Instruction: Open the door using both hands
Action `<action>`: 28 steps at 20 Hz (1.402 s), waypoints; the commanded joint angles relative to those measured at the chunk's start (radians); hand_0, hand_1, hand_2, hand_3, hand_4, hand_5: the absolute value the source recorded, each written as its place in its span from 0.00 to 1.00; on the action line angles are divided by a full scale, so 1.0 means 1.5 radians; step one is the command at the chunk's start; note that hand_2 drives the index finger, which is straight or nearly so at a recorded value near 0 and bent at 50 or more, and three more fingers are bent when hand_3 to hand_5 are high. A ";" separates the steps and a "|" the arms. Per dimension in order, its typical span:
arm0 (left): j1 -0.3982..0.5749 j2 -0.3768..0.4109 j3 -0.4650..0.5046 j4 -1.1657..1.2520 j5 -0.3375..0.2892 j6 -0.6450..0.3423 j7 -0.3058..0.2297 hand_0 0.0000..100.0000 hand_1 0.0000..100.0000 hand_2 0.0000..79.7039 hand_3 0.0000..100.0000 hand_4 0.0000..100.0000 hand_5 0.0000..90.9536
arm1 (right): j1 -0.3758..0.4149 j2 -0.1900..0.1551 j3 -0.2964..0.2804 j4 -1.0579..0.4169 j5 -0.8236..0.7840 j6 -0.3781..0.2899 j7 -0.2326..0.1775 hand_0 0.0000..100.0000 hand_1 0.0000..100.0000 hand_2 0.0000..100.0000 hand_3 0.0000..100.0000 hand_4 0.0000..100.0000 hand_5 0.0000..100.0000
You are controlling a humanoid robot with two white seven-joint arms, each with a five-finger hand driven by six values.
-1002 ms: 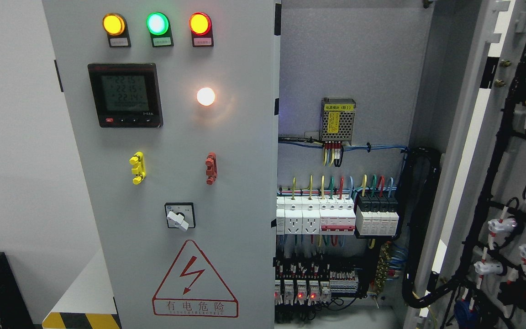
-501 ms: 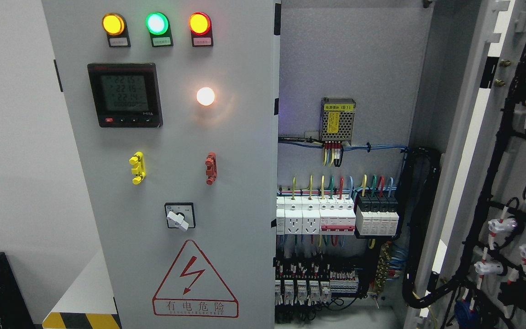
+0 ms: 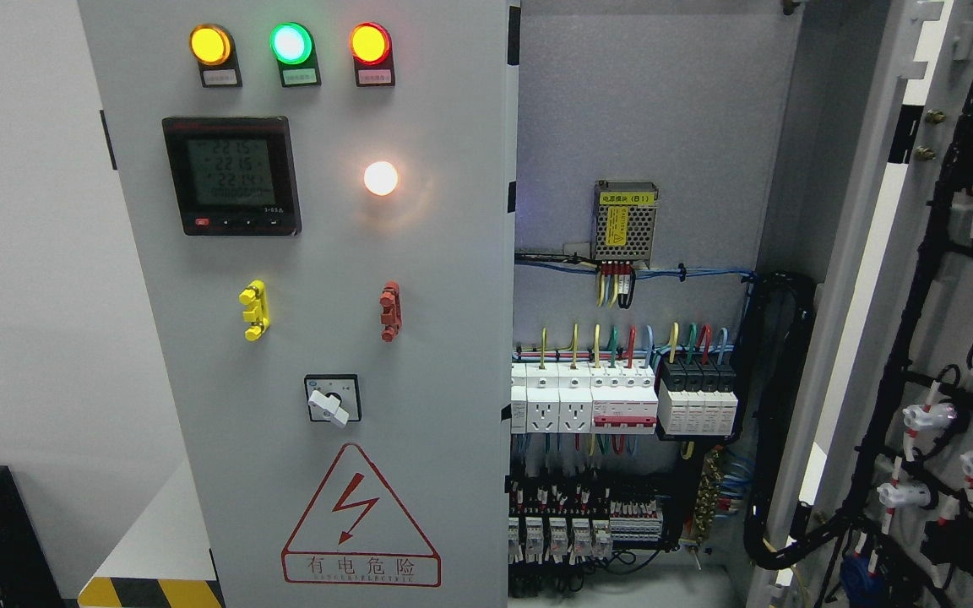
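1. Neither robot hand shows in the head view, and no arm enters from the bottom or sides, so I cannot tell how far either is open or whether it holds anything. Places cannot be given relative to a hand; they are given within the view instead.

2. The grey metal right-hand cabinet door [image 3: 951, 338] stands swung wide open at the right edge of the view, its inner face turned toward the camera with black cable looms [image 3: 900, 405] running down it.

3. The grey metal left-hand door panel [image 3: 444, 355] appears closed, flat to the camera. It carries three round indicator lamps, amber, green and red [image 3: 289, 44], a black digital meter [image 3: 231, 176], a white rotary switch [image 3: 333, 399] and a red-bordered triangular lightning warning sign [image 3: 360, 517].

4. Between the two doors the cabinet interior lies exposed: a perforated metal power supply box with a yellow label [image 3: 625, 223] and, below it, a row of white circuit breakers and sockets [image 3: 584, 397].

5. Judged from this, the right door is done. If the task covers both doors, the left panel remains to be pulled open; no hand is near it yet.
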 commanded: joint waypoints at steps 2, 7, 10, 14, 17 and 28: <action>-0.002 -0.021 -0.034 -0.005 0.005 0.003 -0.001 0.00 0.00 0.00 0.00 0.00 0.00 | -0.162 -0.005 0.037 -0.081 -0.003 0.009 -0.008 0.00 0.00 0.00 0.00 0.00 0.00; -0.005 -0.021 -0.028 -0.007 0.007 0.003 0.000 0.00 0.00 0.00 0.00 0.00 0.00 | -0.256 0.019 0.030 -0.077 -0.004 0.125 -0.008 0.00 0.00 0.00 0.00 0.00 0.00; -0.005 -0.021 -0.028 -0.007 0.007 0.003 0.006 0.00 0.00 0.00 0.00 0.00 0.00 | -0.318 0.056 0.025 -0.054 -0.004 0.187 -0.008 0.00 0.00 0.00 0.00 0.00 0.00; -0.005 -0.021 -0.027 -0.007 0.022 0.003 0.011 0.00 0.00 0.00 0.00 0.00 0.00 | -0.378 0.077 0.001 -0.018 -0.003 0.253 -0.008 0.00 0.00 0.00 0.00 0.00 0.00; -0.005 -0.021 -0.028 -0.007 0.033 0.003 0.027 0.00 0.00 0.00 0.00 0.00 0.00 | -0.415 0.077 -0.006 0.015 -0.003 0.302 -0.008 0.00 0.00 0.00 0.00 0.00 0.00; -0.008 -0.022 -0.033 -0.007 0.032 0.003 0.020 0.00 0.00 0.00 0.00 0.00 0.00 | -0.545 0.074 -0.056 0.191 -0.004 0.376 -0.005 0.00 0.00 0.00 0.00 0.00 0.00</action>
